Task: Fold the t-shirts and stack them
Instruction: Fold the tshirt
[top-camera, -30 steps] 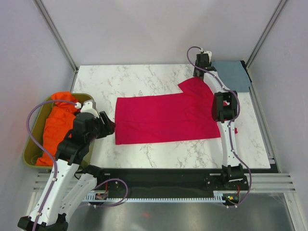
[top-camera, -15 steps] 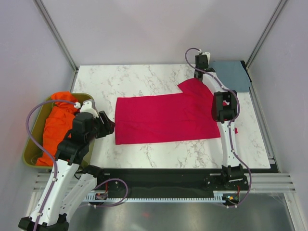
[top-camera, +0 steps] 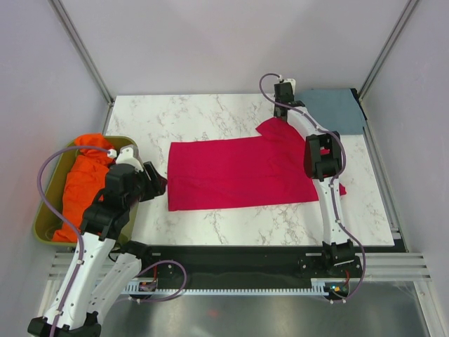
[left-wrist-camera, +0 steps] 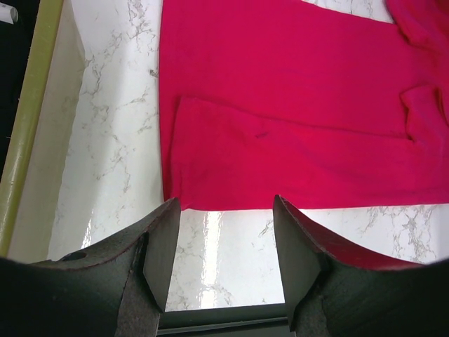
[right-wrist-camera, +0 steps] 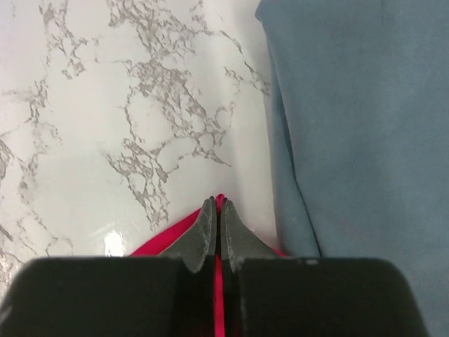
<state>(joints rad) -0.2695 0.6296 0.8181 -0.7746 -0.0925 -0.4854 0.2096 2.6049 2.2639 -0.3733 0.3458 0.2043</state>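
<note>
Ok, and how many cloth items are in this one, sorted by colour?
Crimson-red t-shirt, spread flat: 1
Blue-grey t-shirt, folded at the far right: 1
Orange cloth, heaped in the olive bin: 1 heap; separate pieces cannot be told apart
Total: 3

Two white-shelled robot arms, left arm (top-camera: pixel 93 247) and right arm (top-camera: pixel 330 210), with black joint housings (top-camera: pixel 321 156), each trailed by a looping lilac cable (top-camera: pixel 42 184). Wedge-shaped gripper fingers (left-wrist-camera: pixel 158 246) are matte dark grey.
</note>
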